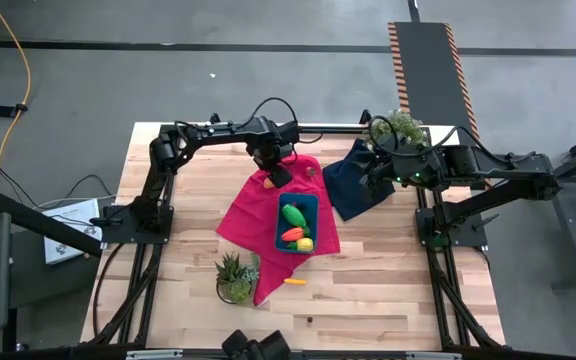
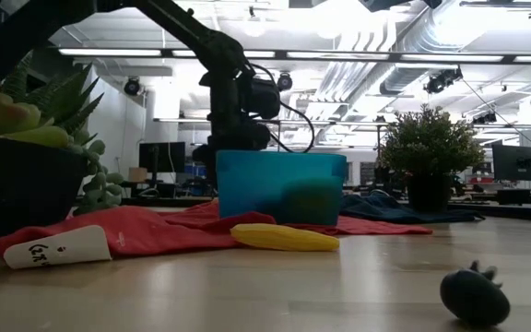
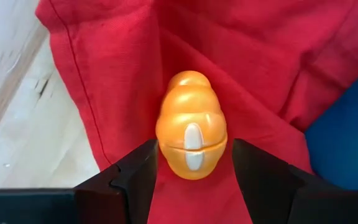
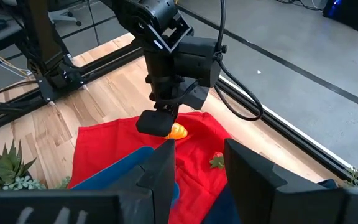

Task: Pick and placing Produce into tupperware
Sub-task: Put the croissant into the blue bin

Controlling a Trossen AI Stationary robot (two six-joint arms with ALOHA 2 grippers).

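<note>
Two arms are showing for you here, but only the left gripper is doing anything; it's sitting over the far end of the red cloth, just beyond the tupperware, and its fingers are on both sides of an orange toy fruit, but it's not grasping that piece yet. In your left wrist view the fruit is sitting right between the jaws with the red cloth under it; a blue corner of the tub is peeking in beside it. Inside the tupperware you're already seeing a green piece, a red-orange one and a yellow one; another small yellow piece is lying on the bare wood near the succulent pot. Your right gripper is waiting over the navy cloth with its fingers standing apart, gripping nothing.
</note>
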